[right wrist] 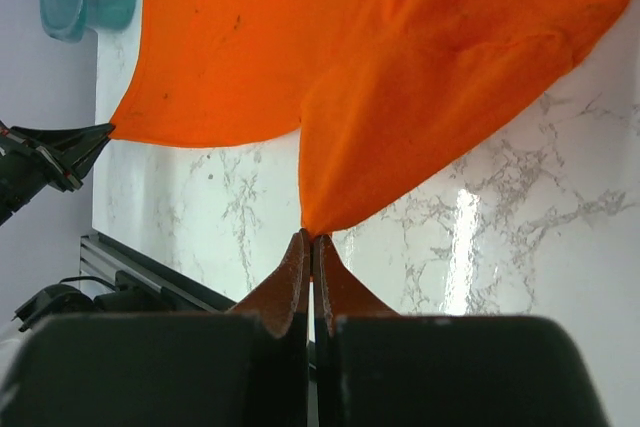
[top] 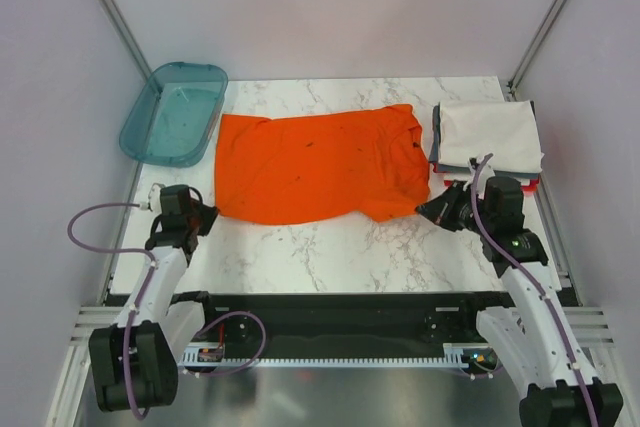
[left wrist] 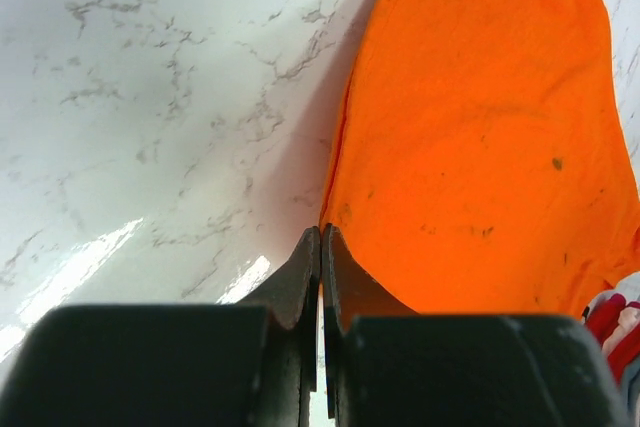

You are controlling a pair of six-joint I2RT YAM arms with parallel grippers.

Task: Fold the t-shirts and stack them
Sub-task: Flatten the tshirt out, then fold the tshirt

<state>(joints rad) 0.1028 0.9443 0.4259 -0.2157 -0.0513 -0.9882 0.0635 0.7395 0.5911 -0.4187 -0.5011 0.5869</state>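
Observation:
A bright orange t-shirt (top: 320, 162) lies spread flat on its side in the middle of the marble table, collar toward the right. My left gripper (top: 208, 215) is shut on its near left corner (left wrist: 335, 209), and the cloth edge there is slightly raised. My right gripper (top: 425, 209) is shut on the near right sleeve tip, where the orange cloth (right wrist: 400, 97) tapers to a point at the jaw tips (right wrist: 311, 237). A stack of folded t-shirts (top: 490, 135), white on top with grey and red below, sits at the right edge.
A teal translucent tray (top: 175, 112) stands at the back left corner. The black front rail (top: 330, 302) runs along the near table edge. Grey walls close in both sides. In the right wrist view the left gripper (right wrist: 60, 152) shows at far left.

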